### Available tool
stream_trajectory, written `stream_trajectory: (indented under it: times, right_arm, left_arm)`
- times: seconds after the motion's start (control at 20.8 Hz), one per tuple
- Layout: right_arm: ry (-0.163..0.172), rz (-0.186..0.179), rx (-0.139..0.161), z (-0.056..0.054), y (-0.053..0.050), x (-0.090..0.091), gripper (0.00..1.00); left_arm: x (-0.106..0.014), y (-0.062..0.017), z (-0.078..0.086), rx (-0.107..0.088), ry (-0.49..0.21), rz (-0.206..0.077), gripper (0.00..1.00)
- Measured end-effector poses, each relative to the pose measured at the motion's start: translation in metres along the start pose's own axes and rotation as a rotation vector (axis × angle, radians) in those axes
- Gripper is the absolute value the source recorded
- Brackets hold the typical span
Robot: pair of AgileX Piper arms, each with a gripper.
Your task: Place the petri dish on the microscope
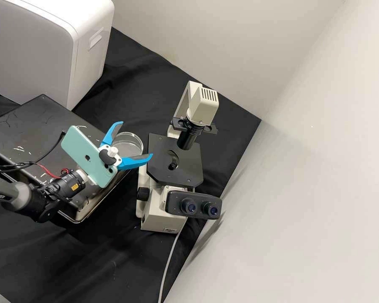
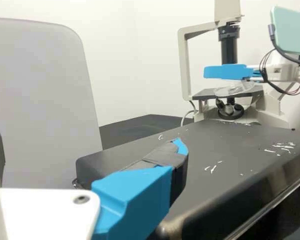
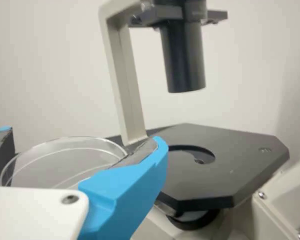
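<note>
Clear round plastic petri dish (image 1: 129, 144) held just off the microscope's stage

The right gripper (image 1: 135, 140) pinches the dish beside the edge of the black stage (image 1: 189, 162) of the beige microscope (image 1: 162, 214). The left gripper (image 2: 85, 144) is spread above a scuffed black box (image 2: 230, 145).

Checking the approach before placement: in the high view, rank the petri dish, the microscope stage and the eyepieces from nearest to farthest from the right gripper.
Measured from the right gripper:
1. Petri dish: held in the gripper itself.
2. Microscope stage: just past the gripper, on the microscope's side.
3. Eyepieces: at the microscope's front, beyond the stage's near edge.
</note>
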Motion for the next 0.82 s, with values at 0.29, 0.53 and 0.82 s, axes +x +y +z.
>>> stream_trajectory:
  times: [0.29,0.53,0.82]
  right_arm:
    - [-0.027,0.043,-0.008,0.011,0.013,0.013,0.00]
    - [-0.050,0.060,-0.011,0.020,0.019,0.023,0.00]
    - [-0.092,0.060,-0.005,0.031,0.021,0.029,0.00]
  left_arm:
    - [0.000,0.0000,0.000,0.000,0.000,0.000,1.00]
    - [0.000,-0.0007,0.000,-0.006,0.001,-0.004,1.00]
    - [0.000,-0.0007,0.000,-0.006,0.001,-0.004,1.00]
